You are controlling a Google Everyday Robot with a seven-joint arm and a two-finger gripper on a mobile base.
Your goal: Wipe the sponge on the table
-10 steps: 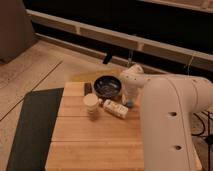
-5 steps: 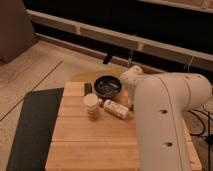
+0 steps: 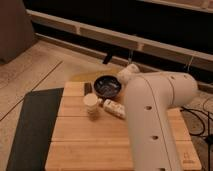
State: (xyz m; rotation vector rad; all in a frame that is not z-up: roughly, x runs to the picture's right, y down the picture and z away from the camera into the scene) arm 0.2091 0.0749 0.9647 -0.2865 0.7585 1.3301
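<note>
The table (image 3: 90,145) is a light bamboo top of long planks. My white arm (image 3: 155,115) fills its right side and reaches back to the right rim of the dark bowl (image 3: 108,85). The gripper sits at the arm's far end by that rim, hidden behind the wrist, and it is shut. The sponge is hidden from this view. What the gripper touches is also hidden.
A pale round cup-like object (image 3: 91,103) and a white bottle (image 3: 114,108) lying on its side sit mid-table. A small dark block (image 3: 88,88) lies left of the bowl. A dark floor mat (image 3: 32,130) borders the table's left edge. Cables (image 3: 200,117) trail at the right.
The bulk of my arm has shifted a little to the left over the table. The bowl, bottle, cup-like object and block have stayed put.
</note>
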